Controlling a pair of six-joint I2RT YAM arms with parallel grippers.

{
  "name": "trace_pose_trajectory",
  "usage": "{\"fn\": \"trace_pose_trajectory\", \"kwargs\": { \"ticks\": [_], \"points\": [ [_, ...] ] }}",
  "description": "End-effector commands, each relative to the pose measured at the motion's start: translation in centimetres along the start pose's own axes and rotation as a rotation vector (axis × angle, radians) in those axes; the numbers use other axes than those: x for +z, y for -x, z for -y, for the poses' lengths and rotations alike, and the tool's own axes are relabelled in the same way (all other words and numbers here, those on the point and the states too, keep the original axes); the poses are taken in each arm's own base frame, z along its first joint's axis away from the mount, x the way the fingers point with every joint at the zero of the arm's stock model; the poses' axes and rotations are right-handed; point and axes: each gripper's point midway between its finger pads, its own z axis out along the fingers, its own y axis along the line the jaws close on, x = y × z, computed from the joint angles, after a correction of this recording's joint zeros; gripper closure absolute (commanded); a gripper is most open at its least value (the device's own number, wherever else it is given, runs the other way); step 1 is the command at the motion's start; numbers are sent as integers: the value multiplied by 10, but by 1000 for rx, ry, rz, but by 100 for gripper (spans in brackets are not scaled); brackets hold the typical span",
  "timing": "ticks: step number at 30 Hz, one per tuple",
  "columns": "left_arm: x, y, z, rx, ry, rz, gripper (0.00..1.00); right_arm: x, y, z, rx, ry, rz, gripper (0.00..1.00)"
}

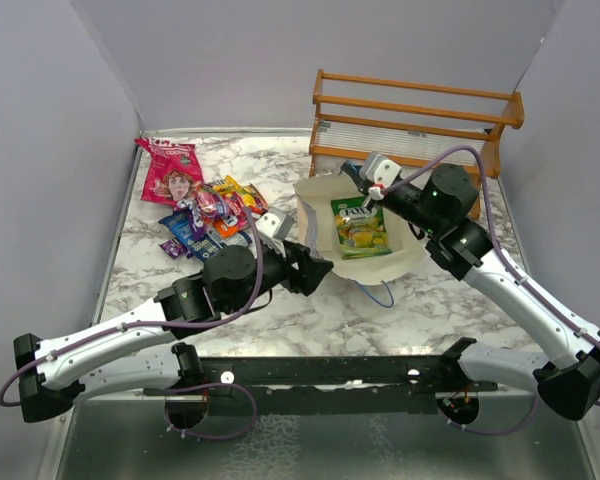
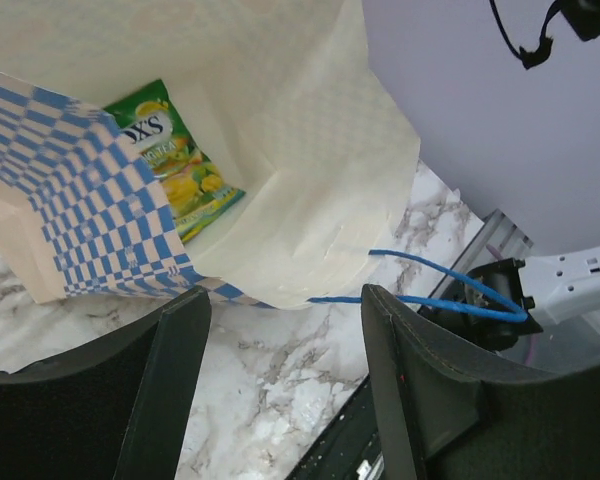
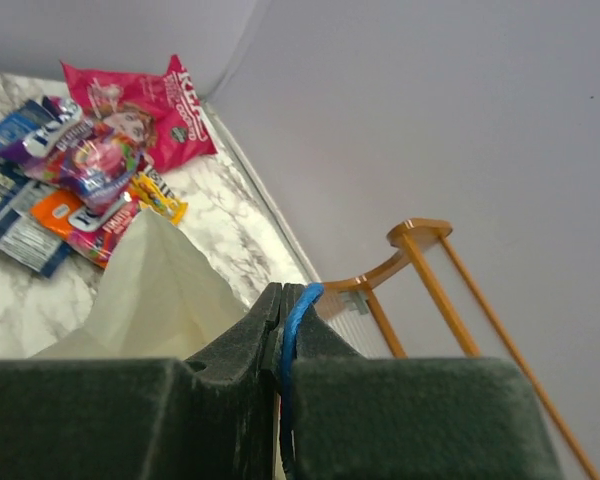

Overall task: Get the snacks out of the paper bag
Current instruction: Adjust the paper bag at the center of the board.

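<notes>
Left hand [image 1: 308,272] is hovering released, jaws spread, at the mouth of the bag [image 1: 315,205]. Pink, blue, orange and purple snacks [image 1: 205,210] are lying piled on the table [image 1: 400,310], far left. The bag is holding a green-yellow packet [image 2: 175,165] reading "OXS". Right hand [image 3: 283,340] is clenching the bag's blue cord [image 3: 298,310].

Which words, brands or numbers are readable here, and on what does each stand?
"XS": white, on the green-yellow glossy packet inside the blue-and-white checkered paper bag; the word's start is hidden, the smaller line below blurred.
"K": first white letter on the pink-red bag with a face; the rest blurred.
Small packets in the pile: print too small to read.
</notes>
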Motion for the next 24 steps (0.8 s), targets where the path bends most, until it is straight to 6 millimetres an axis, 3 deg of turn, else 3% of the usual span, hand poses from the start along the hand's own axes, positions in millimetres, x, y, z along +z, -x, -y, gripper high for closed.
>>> {"fn": "trace_pose_trajectory", "kwargs": {
  "ticks": [1,10,16,20,24],
  "points": [
    [4,-1,18,-67,-75,-9,35,2,17,-2,174,-31,60,98],
    [13,16,34,-53,-111,4,34,13,36,-3,272,-48,19,98],
    [20,20,43,-57,-138,-3,34,12,48,8,370,-111,-55,98],
    [26,14,44,-62,-135,-20,35,17,44,-1,398,-92,-96,98],
    [35,-5,33,-57,-89,-61,38,23,44,-5,434,-82,-111,98]
  ]
}}
